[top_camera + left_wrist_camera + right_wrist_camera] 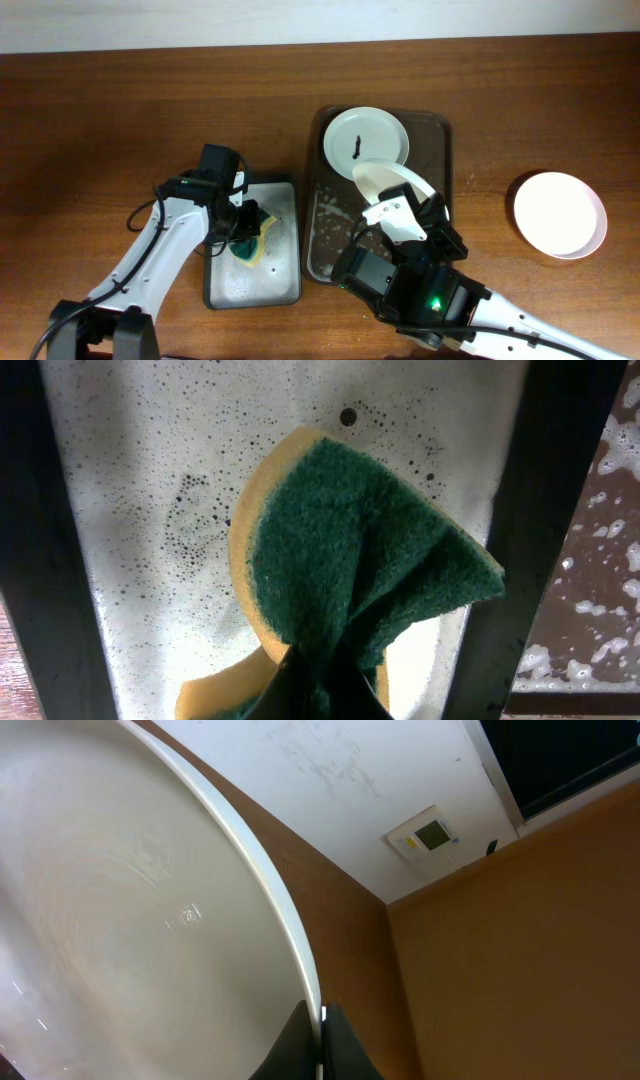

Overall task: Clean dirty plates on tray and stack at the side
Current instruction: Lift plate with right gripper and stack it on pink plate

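Currently one clean plate (560,213) is lying aside right; right claw (318,1042) is gripping a second plate (392,181), left claw (318,680) the sponge (370,560); smeared plate (362,135) is waiting.

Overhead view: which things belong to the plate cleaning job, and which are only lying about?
For the job: smeared plate on dark tray; tilted plate in right tool; clean plate aside; sponge in left tool; grey tray.
Only lying about: wall panel, seen from the right wrist.
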You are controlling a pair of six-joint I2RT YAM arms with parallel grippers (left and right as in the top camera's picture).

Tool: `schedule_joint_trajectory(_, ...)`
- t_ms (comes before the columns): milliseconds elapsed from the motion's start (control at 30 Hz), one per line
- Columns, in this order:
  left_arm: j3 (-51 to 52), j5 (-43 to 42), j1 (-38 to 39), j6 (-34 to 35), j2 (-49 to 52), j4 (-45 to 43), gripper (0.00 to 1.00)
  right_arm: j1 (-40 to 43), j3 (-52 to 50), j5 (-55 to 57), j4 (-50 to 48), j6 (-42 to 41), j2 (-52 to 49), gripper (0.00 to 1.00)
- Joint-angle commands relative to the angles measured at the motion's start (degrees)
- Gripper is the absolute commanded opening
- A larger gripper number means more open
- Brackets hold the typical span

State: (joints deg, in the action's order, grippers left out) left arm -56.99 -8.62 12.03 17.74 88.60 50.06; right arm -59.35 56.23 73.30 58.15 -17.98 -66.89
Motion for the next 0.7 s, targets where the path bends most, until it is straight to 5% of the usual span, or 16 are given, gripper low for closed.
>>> schedule_joint_trajectory(0, 0.1, 1.0, -0.2, -0.7, -1.5, -0.2, 0.07, -0.4, 1.2, 2.4, 0.0, -0.8, 0.5, 0.04)
schedule_joint_trajectory(100, 1.3, 4.5, 0.0, -0.7, -1.5, -3.0, 0.06, -0.4, 1.2, 2.2, 0.0, -1.0, 0.5, 0.04)
schedule_joint_trajectory(300, 8.4, 5.0, 0.0, -0.7, -1.5, -10.8, 0.20, -0.4, 1.2, 1.9, 0.0, -1.0, 0.5, 0.04)
schedule_joint_trajectory(333, 8.4, 5.0, 0.0, -0.7, -1.5, -10.9, 0.28, -0.4, 1.2, 1.9, 0.0, -1.0, 0.5, 0.04)
schedule_joint_trajectory(400, 8.1, 4.0, -0.1, -0.7, -1.5, -10.7, 0.62, -0.2, 1.2, -0.4, -0.7, -1.2, 0.5, 0.04)
schedule_joint_trajectory(600, 0.7, -3.0, -0.1, -3.8, -5.1, -4.0, 0.82, 0.5, 1.3, -3.2, -3.1, 4.1, 0.6, 0.04)
schedule_joint_trajectory(667, 0.6, -2.9, -0.1, -3.8, -6.4, -3.8, 1.00, 1.3, 1.3, -7.5, -2.8, -1.2, 0.6, 0.04)
